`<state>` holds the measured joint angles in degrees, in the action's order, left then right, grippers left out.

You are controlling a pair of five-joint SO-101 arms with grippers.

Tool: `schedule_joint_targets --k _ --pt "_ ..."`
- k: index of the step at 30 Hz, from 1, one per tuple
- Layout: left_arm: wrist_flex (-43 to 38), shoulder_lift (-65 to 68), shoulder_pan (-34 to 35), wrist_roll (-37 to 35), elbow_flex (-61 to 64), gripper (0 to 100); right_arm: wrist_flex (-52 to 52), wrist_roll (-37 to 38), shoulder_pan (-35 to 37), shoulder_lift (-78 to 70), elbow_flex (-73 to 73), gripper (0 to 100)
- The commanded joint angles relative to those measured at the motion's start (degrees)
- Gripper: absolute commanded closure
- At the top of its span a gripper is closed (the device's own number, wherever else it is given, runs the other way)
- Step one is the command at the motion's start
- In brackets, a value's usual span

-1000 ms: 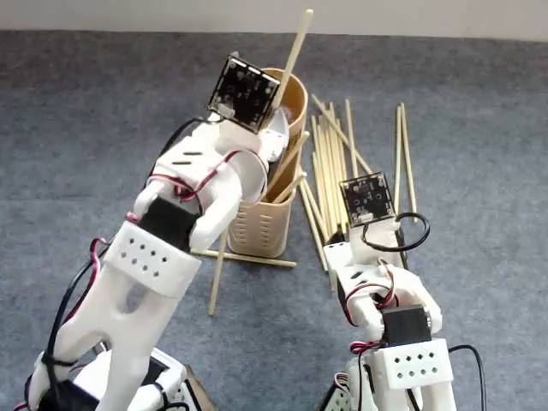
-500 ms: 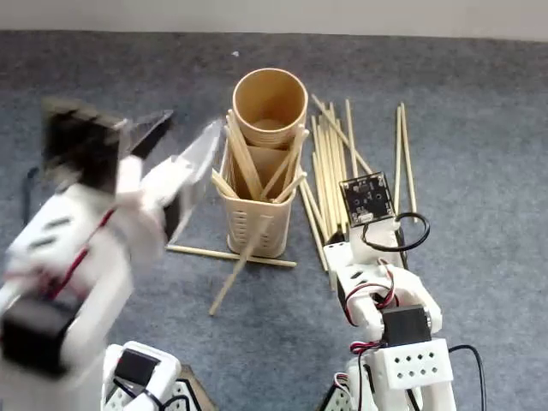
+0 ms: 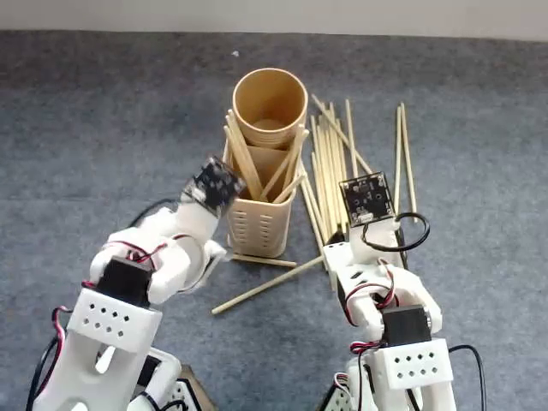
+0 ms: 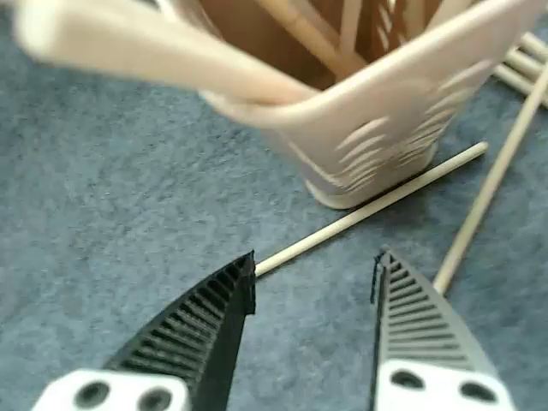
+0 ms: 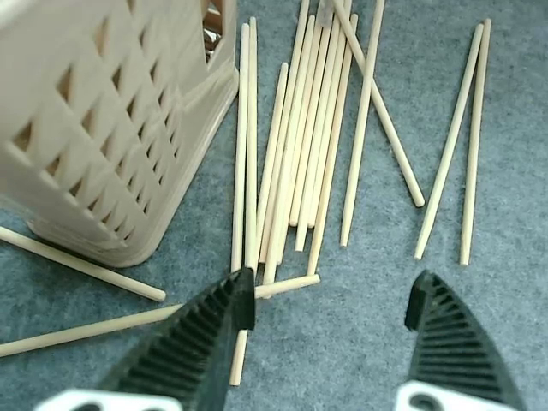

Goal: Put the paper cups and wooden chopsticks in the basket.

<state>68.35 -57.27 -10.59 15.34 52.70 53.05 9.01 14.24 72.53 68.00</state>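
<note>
High view shows the basket (image 3: 257,227) upright on grey carpet (image 3: 103,128), with a paper cup (image 3: 270,107) standing in its far part and several chopsticks (image 3: 242,163) leaning inside. A loose pile of chopsticks (image 3: 328,167) lies just beside the basket, and 2 more sticks (image 3: 265,288) lie at its near foot. The left gripper (image 4: 314,257) hovers over those 2, fingers apart and empty. The right gripper (image 5: 334,276) hangs over the pile's near end, fingers also apart.

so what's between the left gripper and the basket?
Left wrist view: one loose chopstick lies along the base of the basket, ahead of the open left gripper.
</note>
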Motion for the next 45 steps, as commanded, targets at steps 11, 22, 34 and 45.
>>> schedule_joint_targets --k 11,22,34,45 --pt "-3.52 7.25 14.73 37.1 1.36 80 -1.01 -0.44 -0.22 0.4 -0.22 71.3" --pt "-7.47 39.43 15.69 53.8 -12.7 80 -0.92 -0.44 -0.22 0.4 -0.22 71.3" --pt "10.99 41.45 25.63 99.87 -12.35 80 -0.92 -0.44 -0.22 0.4 -0.22 71.3" --pt "25.67 24.57 34.51 117.89 -12.62 86 -2.51 -0.44 -0.22 0.13 -0.13 71.3"
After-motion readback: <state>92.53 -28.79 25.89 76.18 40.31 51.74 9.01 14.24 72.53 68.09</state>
